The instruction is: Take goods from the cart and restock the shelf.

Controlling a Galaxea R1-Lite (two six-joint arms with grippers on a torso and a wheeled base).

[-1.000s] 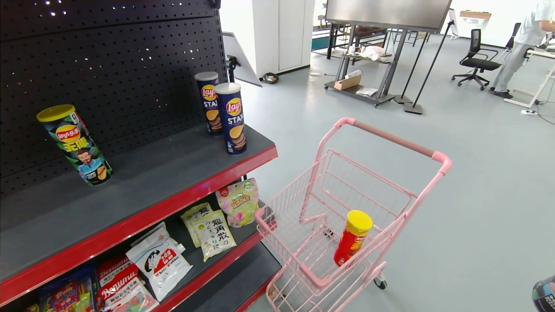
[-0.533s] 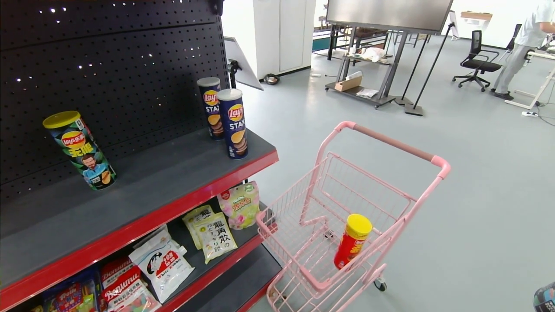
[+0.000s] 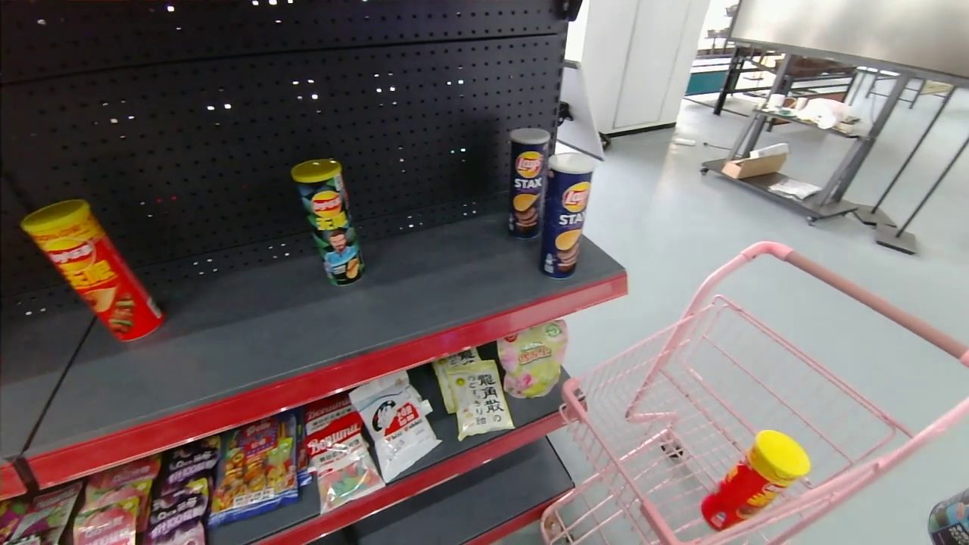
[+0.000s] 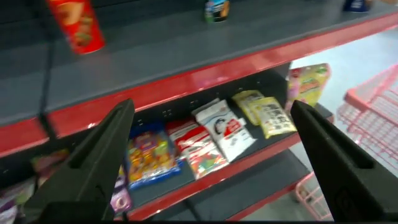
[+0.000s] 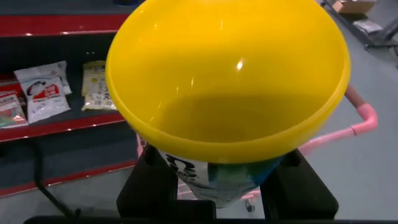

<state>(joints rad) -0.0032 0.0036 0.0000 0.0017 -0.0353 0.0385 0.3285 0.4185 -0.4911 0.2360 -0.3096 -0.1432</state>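
Note:
A pink cart (image 3: 764, 378) stands right of the shelf (image 3: 341, 310), with a red yellow-lidded chip can (image 3: 746, 484) leaning inside it. The top shelf board carries a red can (image 3: 91, 269), a dark green can (image 3: 329, 223) and two blue cans (image 3: 528, 185) (image 3: 566, 216). My right gripper (image 5: 224, 183) is shut on a dark patterned chip can with a yellow lid (image 5: 227, 74), held upright near the cart (image 5: 360, 121). A bit of that can (image 3: 950, 518) peeks in at the head view's lower right corner. My left gripper (image 4: 211, 168) hangs open before the shelf's red edge (image 4: 186, 81), nothing between its fingers.
Snack bags (image 3: 394, 424) fill the lower shelf, seen too from the left wrist (image 4: 217, 134). The top board has bare stretches between the cans. Grey floor lies open right of the shelf; a metal rack (image 3: 795, 174) stands far behind.
The head camera has swung left, so shelf and cart sit farther right in the picture and the red can on the shelf has come into view. The things themselves have not moved.

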